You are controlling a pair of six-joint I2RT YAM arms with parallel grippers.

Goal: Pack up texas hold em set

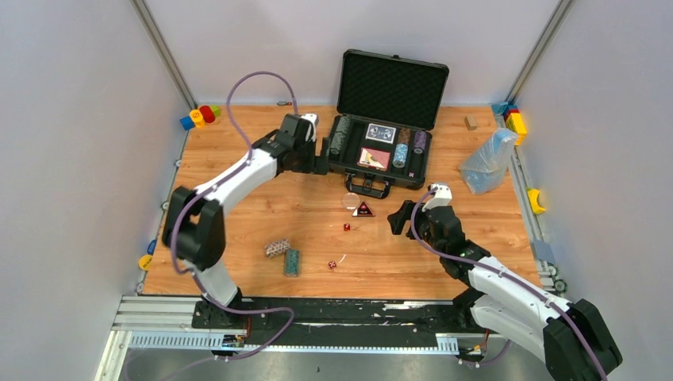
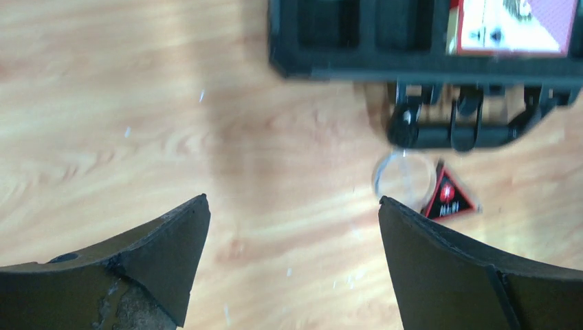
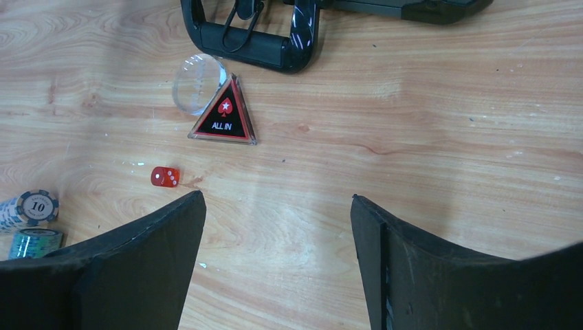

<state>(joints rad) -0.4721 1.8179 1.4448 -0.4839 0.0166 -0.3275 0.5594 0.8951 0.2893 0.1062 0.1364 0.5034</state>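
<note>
Grey walls (image 1: 71, 159) enclose the wooden worktop (image 1: 248, 229). The black case (image 1: 393, 87) lies open at the far middle, with chip rolls (image 1: 342, 135) and 2 card decks (image 1: 380, 133) already in its foam. Packing looks partly done. Still out are the triangular button (image 1: 363, 209), a clear disc (image 1: 350, 201) touching it, 2 red dice (image 1: 347, 227) and 2 loose chip rolls (image 1: 277, 248) at near left. The left gripper (image 2: 292, 200) is beside the case's left end and the right gripper (image 3: 276, 196) is near its handle (image 3: 237, 41); both have jaws apart and hold nothing.
</note>
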